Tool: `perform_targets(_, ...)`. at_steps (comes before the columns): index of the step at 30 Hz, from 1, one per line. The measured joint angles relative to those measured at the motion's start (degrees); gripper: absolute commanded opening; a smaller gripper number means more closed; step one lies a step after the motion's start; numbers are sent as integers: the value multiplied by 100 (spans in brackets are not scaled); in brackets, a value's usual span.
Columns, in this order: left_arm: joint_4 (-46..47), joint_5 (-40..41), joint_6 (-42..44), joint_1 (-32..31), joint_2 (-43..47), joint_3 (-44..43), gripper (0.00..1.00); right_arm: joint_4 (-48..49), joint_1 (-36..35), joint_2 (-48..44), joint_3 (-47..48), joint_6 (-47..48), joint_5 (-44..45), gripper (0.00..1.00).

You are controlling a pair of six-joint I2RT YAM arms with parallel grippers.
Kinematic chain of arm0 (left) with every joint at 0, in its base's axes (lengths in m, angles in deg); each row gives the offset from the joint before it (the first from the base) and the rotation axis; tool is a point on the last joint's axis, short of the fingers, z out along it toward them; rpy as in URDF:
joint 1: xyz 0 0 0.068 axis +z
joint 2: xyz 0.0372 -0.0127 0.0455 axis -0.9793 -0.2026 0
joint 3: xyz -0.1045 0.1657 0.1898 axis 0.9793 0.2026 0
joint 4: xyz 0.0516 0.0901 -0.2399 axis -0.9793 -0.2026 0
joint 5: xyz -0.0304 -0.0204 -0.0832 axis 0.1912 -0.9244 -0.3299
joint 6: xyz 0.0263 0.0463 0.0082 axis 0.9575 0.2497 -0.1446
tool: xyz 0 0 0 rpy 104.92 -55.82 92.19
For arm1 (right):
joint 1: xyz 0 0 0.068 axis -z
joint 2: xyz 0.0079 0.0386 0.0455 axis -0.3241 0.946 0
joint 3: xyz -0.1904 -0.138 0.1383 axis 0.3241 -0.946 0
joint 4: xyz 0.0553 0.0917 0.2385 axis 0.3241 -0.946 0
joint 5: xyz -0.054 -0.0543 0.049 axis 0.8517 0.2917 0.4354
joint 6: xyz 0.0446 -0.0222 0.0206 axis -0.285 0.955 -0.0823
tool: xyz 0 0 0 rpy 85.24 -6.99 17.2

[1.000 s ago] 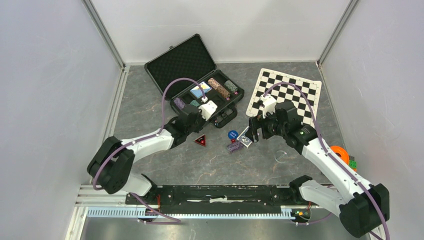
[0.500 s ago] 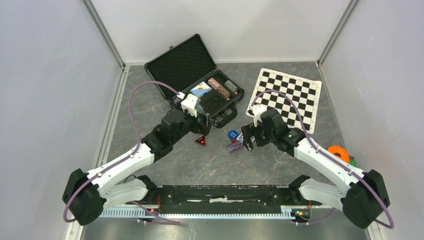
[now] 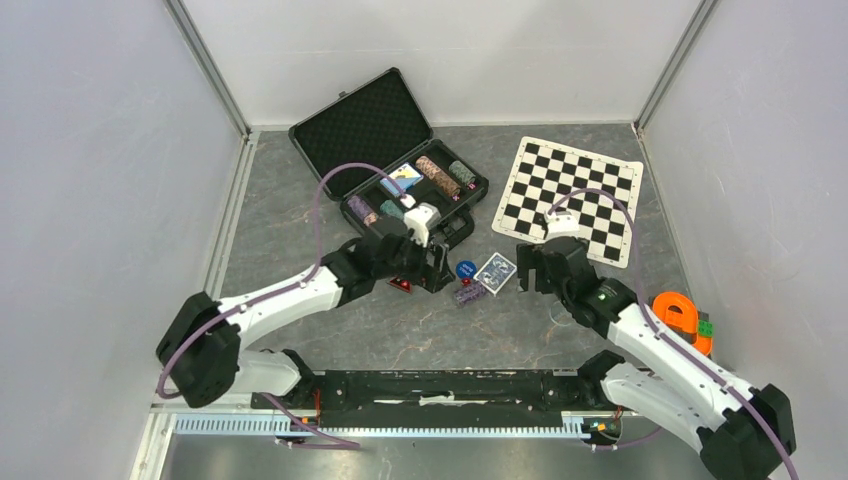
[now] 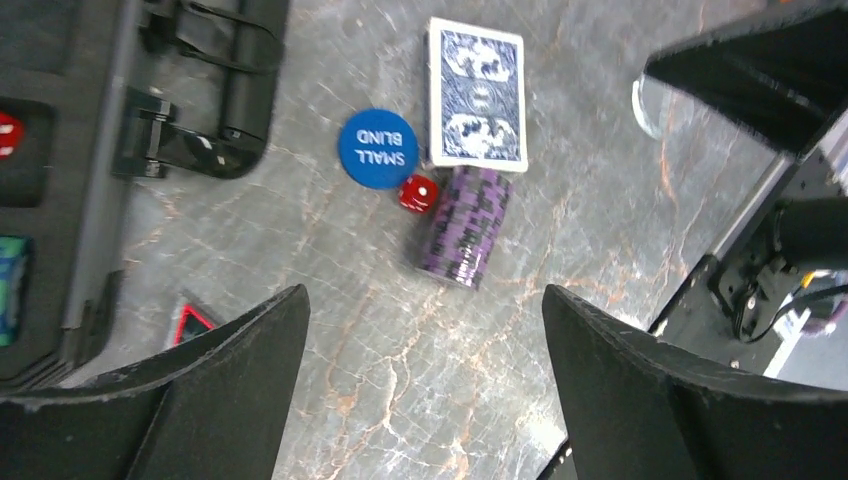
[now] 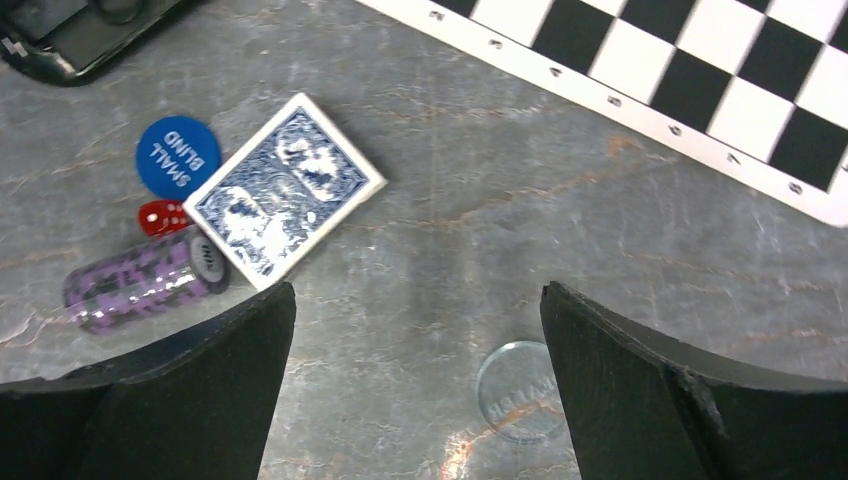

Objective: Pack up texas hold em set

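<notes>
Chip stack (image 4: 465, 225), purple, lies on its side at frame centre on the worktop (image 4: 380, 330), touching a blue-backed card deck (image 4: 478, 93), red die (image 4: 417, 193) just beside. Probably dense, rigid and prone to rolling, so grip across its flat ends. Left fingers (image 4: 220, 390) and right fingers (image 5: 200, 390) are spread wide, empty.

The blue round button (image 5: 178, 156) reads "SMALL BLIND". Small digits run along the white border of the chess mat (image 5: 700, 70). The clear disc (image 5: 522, 390) bears faint lettering, perhaps "DEALER".
</notes>
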Motion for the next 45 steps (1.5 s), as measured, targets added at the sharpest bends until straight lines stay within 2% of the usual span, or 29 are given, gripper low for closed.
perform_targets(4,-254,162,278,-463,-363,-310,85,-144,46,-284,-164,-175,295,98)
perform_targets(9,-463,562,1091,-1165,-890,-789,82,-203,46,-975,-269,-256,367,98)
perform_targets(12,-566,603,1467,-1274,-1180,-986,77,-192,46,-1445,-367,-264,319,98)
perform_targets(16,-748,605,1784,-1281,-1659,-1357,74,-205,48,-1604,-376,-284,315,98)
perform_targets(25,-1043,621,2138,-1513,-2640,-1978,67,-236,50,-2426,-542,-474,625,98)
perform_targets(30,-1250,715,2179,-1519,-2907,-2118,54,-236,50,-2542,-588,-551,682,98)
perform_targets(37,-1624,721,2214,-1508,-3049,-2396,24,-234,50,-2481,-726,-643,651,98)
perform_targets(45,-2041,400,2092,-1451,-2994,-2522,17,-199,50,-2481,-750,-682,632,98)
